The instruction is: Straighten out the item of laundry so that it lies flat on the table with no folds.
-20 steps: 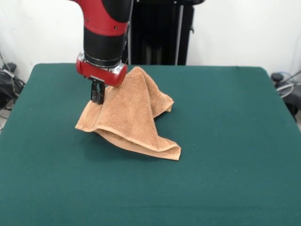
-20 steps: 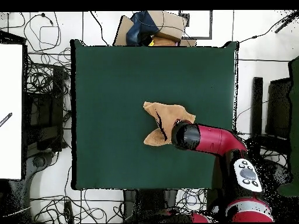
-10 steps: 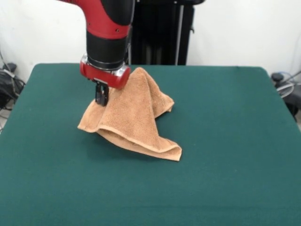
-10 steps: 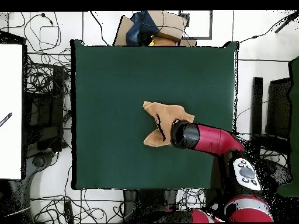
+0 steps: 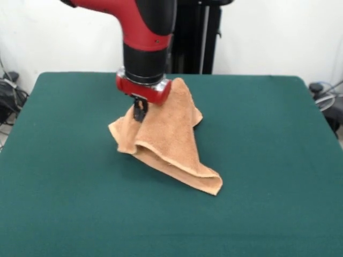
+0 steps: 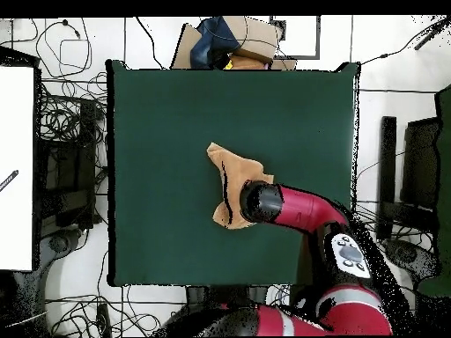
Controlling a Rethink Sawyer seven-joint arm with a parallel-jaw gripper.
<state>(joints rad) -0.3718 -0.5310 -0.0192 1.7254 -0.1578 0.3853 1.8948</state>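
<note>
Gripper point(image 5: 140, 111) pinched closed on a raised fold of the orange-brown terry towel point(image 5: 167, 140), holding it up in a peak. Towel's remainder drapes down, crumpled and folded, trailing toward the near right on the green table point(image 5: 268, 160), around mid-table. No label or writing readable.

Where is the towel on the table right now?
In the front view the towel is bunched near the middle of the green table, slightly left of centre, its top lifted under the gripper.
</note>
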